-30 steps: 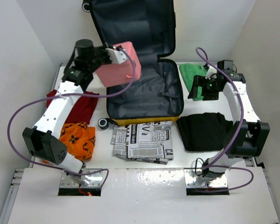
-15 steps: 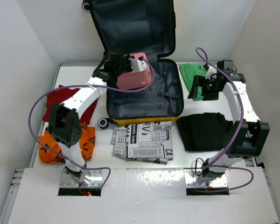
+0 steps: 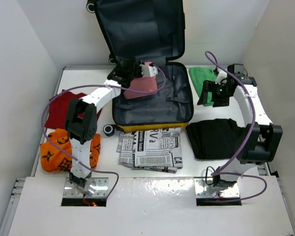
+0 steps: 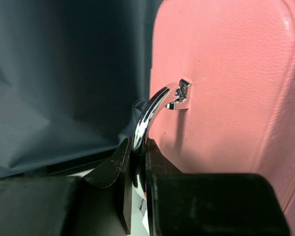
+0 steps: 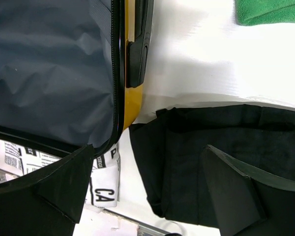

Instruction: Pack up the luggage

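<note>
**Top view:** The luggage (image 3: pixel 174 103) is lying open at the far centre of the tabletop, with its lid standing upright. The left gripper (image 3: pixel 143 73) is holding the pink case (image 3: pixel 139 85) over the far-left corner of the luggage's base. The lining is lying directly below the case, so lowering is the likely next move. Contact between case and lining cannot be determined.

**Left wrist view:** The gripper (image 4: pixel 137 162) is pinching the chrome handle (image 4: pixel 150 115) narrowly.

**Right wrist view:** The right gripper (image 5: pixel 137 196) is hovering wide and empty. It is hanging over the black garment (image 5: pixel 187 147), just beside the luggage's right edge.
</note>
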Available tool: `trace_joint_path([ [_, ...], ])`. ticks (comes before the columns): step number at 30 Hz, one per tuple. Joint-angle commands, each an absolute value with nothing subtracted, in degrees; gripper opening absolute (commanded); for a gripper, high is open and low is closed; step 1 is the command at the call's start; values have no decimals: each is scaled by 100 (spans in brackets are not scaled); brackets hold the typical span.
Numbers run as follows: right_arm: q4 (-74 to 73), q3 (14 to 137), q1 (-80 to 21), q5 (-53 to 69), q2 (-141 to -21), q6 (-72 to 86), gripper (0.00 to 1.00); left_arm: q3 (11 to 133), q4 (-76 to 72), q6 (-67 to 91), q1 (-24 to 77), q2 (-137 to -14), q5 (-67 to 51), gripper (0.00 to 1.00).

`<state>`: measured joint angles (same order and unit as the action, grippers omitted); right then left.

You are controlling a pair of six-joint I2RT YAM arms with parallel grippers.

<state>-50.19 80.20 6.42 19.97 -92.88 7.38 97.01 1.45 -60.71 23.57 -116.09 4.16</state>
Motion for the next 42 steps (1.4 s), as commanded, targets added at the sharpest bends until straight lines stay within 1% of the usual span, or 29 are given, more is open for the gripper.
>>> trace_joint_path([
  [1,-4983,8217,606,1995,-9351,686,90,10221,-712,-6196,2198,-11663,615,0],
  [8,-4992,8262,606,2004,-9413,703,90,10722,-765,-6477,2197,-11944,668,0],
  [16,-5001,8314,606,2048,-9536,729,90,10898,-861,-6785,2197,-12049,668,0],
  [24,-5019,8262,606,2030,-9510,677,90,10091,-1336,-6996,2197,-12225,1001,0],
  [29,-5027,8253,606,2021,-9545,659,90,9923,-1345,-6847,2197,-12278,949,0],
  [30,-5036,8270,615,2021,-9545,659,90,9871,-1345,-6847,2197,-12278,888,4],
  [32,-5045,8306,606,2030,-9571,677,90,9870,-1283,-6794,2197,-12278,888,8],
  [33,-5054,8332,606,2039,-9580,677,90,9818,-1283,-6742,2197,-12278,888,13],
  [36,-5054,8332,598,2048,-9580,668,90,9879,-1047,-6548,2197,-12278,774,22],
  [37,-5054,8306,598,2048,-9571,677,90,9879,-907,-6548,2197,-12226,713,28],
  [39,-5062,8314,598,2048,-9563,677,90,9879,-792,-6390,2197,-12139,589,35],
  [40,-5063,8323,606,2048,-9562,677,90,9879,-704,-6390,2197,-12085,511,43],
  [41,-5045,8323,606,2048,-9536,677,90,9818,-703,-6320,2197,-11972,423,46],
  [42,-5054,8332,598,2039,-9554,677,90,9765,-590,-6267,2197,-11892,370,51],
])
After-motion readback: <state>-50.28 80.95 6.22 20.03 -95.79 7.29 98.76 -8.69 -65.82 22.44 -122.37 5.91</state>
